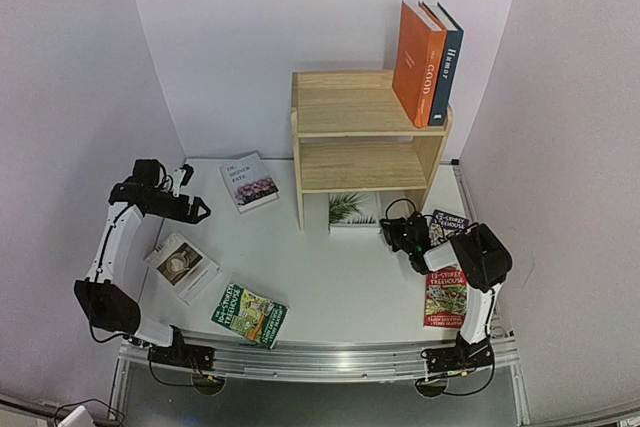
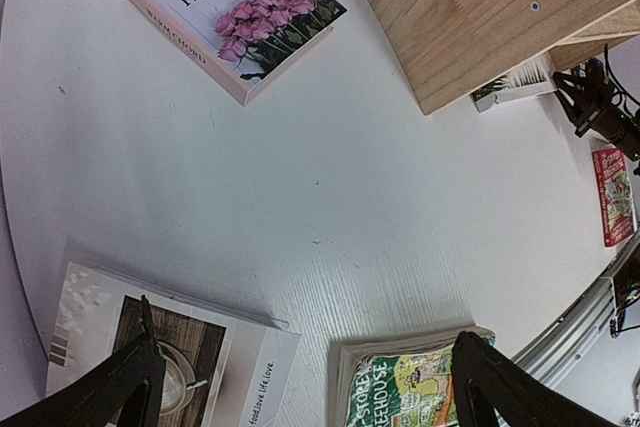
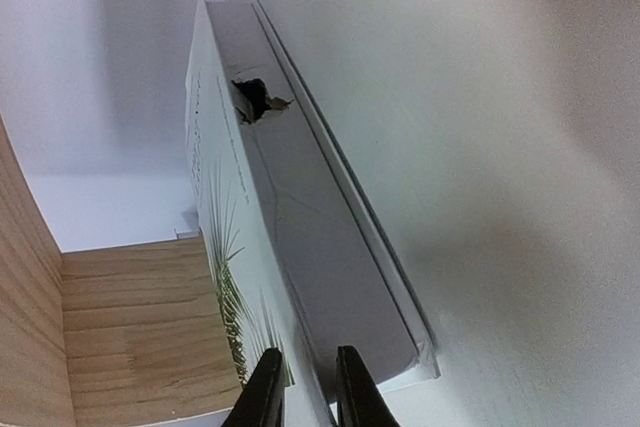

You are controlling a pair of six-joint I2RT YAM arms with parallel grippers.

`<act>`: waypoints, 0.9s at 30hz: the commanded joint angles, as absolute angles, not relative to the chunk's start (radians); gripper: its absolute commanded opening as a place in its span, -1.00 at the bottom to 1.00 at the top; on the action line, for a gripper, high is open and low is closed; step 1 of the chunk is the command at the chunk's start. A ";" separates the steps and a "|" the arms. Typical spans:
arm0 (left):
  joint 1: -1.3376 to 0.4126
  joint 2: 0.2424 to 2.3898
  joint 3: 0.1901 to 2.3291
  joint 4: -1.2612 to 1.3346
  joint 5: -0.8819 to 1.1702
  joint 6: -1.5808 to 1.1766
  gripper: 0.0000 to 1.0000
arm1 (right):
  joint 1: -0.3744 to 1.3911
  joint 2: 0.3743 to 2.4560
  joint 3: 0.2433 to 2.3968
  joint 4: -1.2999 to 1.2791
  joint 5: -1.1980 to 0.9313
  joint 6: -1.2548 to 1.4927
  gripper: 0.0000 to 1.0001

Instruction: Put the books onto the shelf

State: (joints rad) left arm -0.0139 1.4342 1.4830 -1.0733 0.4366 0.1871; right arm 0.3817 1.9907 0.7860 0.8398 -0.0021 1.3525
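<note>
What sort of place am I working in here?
Probably a staged lab test cell: plain white partition walls box in a white tabletop, an aluminium rail edges it, and a small light-wood two-tier shelf stands on it.

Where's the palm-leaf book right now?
Top view: the palm-leaf book lies on the table at the foot of the shelf, partly under its lower tier, with the right gripper pinching its right edge.

Robot lab cell: white table (image 1: 330,282) boxed by plain white panels (image 1: 300,7); left arm (image 1: 108,237), right arm (image 1: 482,292) bolted to aluminium rail (image 1: 320,359) at near edge.
</note>
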 commanded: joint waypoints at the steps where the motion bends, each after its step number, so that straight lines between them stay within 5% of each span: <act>1: -0.017 1.418 1.509 -1.075 0.453 0.200 0.99 | 0.379 2.012 0.811 0.820 -0.026 1.358 -0.76; 7: -0.017 1.418 1.507 -1.074 0.454 0.201 0.99 | 0.379 2.010 0.812 0.786 -0.063 1.351 -1.00; 27: -0.029 1.437 1.510 -1.074 0.480 0.189 0.98 | 0.450 1.602 0.610 0.353 -0.321 1.166 -1.00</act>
State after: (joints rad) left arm -0.0152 1.4342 1.4830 -1.0733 0.4529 0.1864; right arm 0.3956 1.7046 0.6535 0.5376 -0.2324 1.2221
